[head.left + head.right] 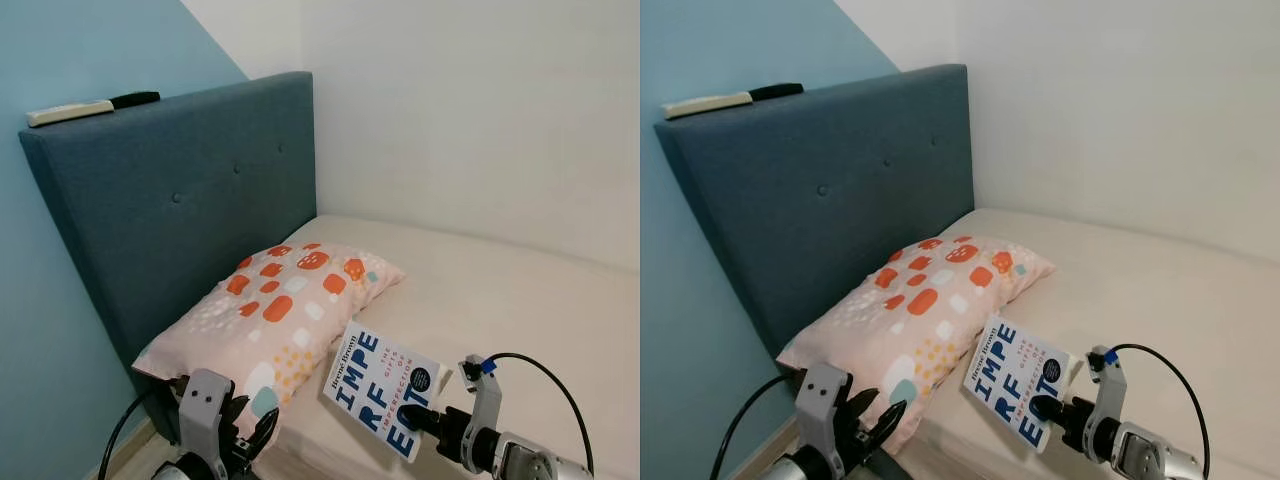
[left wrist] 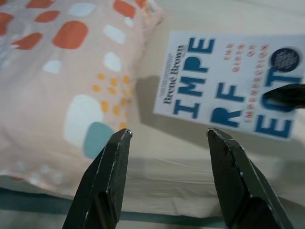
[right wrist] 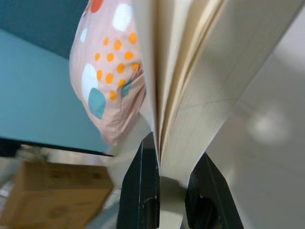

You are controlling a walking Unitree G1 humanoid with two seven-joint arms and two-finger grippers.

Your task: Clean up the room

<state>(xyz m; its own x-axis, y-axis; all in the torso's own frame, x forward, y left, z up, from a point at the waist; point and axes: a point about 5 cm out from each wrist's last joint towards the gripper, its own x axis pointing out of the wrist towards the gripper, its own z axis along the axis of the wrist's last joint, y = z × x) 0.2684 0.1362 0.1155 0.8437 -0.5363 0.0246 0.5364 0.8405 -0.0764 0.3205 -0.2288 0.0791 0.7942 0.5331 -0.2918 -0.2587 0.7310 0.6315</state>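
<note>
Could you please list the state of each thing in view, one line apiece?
Book: closed, held above the bed, clamped at its lower edge.
Right gripper: shut on the book.
Left gripper: fingers open, holding nothing.
Pillow: lying flat against the headboard.
Remote: resting on the headboard's top.

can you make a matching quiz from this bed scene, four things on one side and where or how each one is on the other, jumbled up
Things:
1. book
2. pillow
3. remote
4. left gripper

Places or states:
A. lying on top of the headboard
B. open, holding nothing
C. clamped in the right gripper, above the mattress
D. lying on the bed against the headboard

Pairs: 1-C, 2-D, 3-A, 4-B
</note>
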